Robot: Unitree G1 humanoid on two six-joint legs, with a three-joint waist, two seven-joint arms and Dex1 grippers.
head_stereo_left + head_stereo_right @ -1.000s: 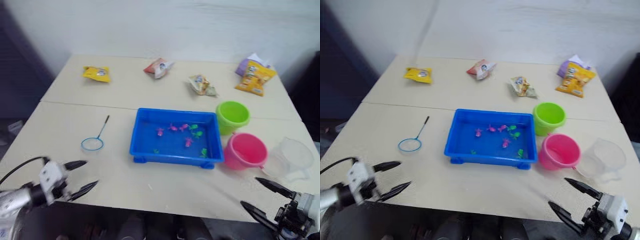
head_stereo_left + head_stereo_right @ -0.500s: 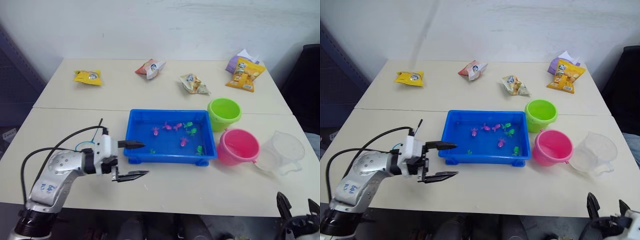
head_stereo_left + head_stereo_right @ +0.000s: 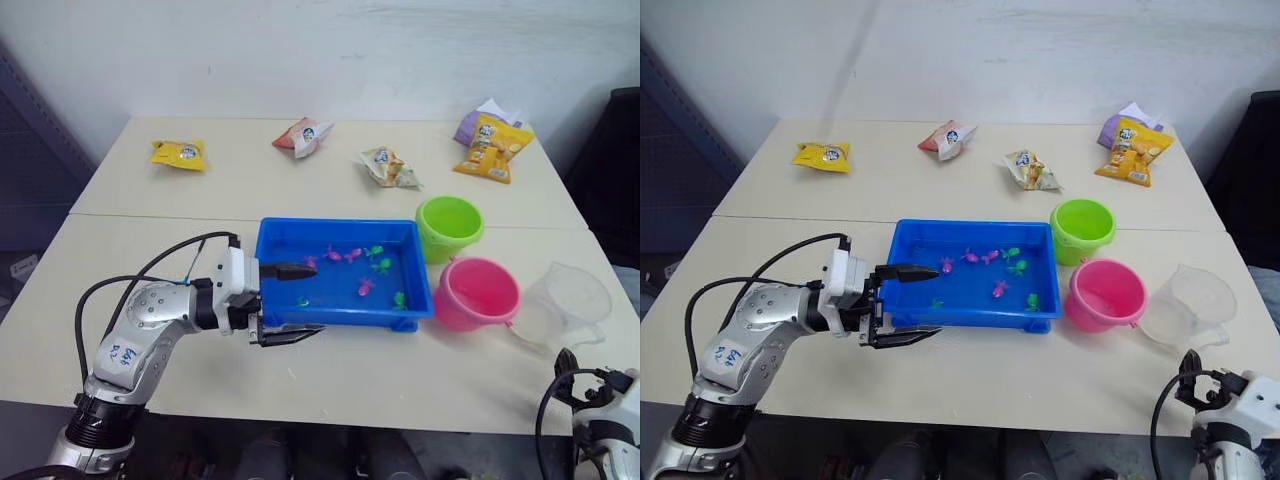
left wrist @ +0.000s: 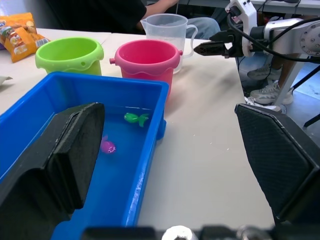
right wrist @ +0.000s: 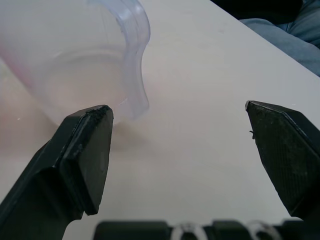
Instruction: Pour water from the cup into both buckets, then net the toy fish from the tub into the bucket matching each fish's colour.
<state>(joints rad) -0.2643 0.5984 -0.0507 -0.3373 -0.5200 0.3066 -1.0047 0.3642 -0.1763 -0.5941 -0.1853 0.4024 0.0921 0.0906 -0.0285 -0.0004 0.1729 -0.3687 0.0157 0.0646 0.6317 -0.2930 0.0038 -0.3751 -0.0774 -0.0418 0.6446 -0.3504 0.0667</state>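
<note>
The blue tub (image 3: pixel 275 232) sits mid-table with several tiny pink and green toy fish (image 3: pixel 365 288) in shallow water. To its right stand the lime green bucket (image 3: pixel 448 226) and the pink bucket (image 3: pixel 478 292). The clear cup (image 3: pixel 572 304) is further right, near the table's front right corner. My left gripper (image 3: pixel 300 300) is open at the tub's front left corner, one finger over the water and one outside the front wall. My right gripper (image 5: pixel 177 110) is open and empty, low over the table, just short of the cup (image 5: pixel 90 60). The net lies mostly hidden behind my left forearm.
Snack packets lie along the back: a yellow one (image 3: pixel 178 153), a red-white one (image 3: pixel 303 135), a pale one (image 3: pixel 388 168), and orange and purple ones (image 3: pixel 490 135). A seam (image 3: pixel 150 215) crosses the table. A seated person's jeans (image 5: pixel 295 30) show beyond the right edge.
My left arm has swung from the table's front left to the tub's front left corner, staying open. My right arm has sunk to the front right edge by the cup. The camera shifted.
</note>
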